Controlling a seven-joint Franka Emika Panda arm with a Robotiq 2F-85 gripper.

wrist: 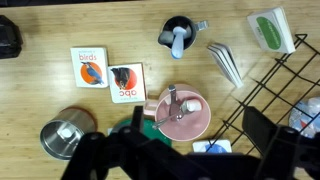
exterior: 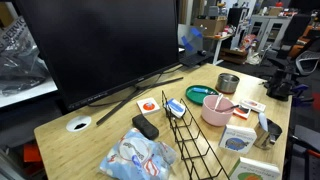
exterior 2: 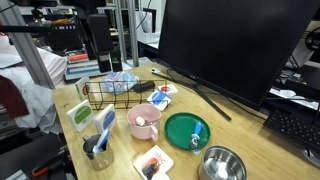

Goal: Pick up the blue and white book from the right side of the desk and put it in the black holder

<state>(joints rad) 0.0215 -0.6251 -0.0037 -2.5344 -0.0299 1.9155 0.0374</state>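
Desk: light wood, with a round cable hole in front of a large dark monitor.

Blue and white book: stands on the desk near the pink mug and beside the black holder, not in it. The cover shows a blue round mark; any title is too small to read. In the wrist view its thick white pages show edge-on from above.

Black holder: a long wire rack with thin upright dividers. No book is seen in it.

Gripper: hangs high above the desk, over the rack end. In the wrist view the fingers are dark and blurred. They stand apart with nothing between them.

Writing that can be read, wrist view only:
- One small card says "birds" and has a blue bird on it.
- The card beside it says "abc".

The pale book carries a green oval; its text cannot be read.

Also on the desk:
- a metal bowl
- a green plate
- a blue-and-white oval packet
- a black remote
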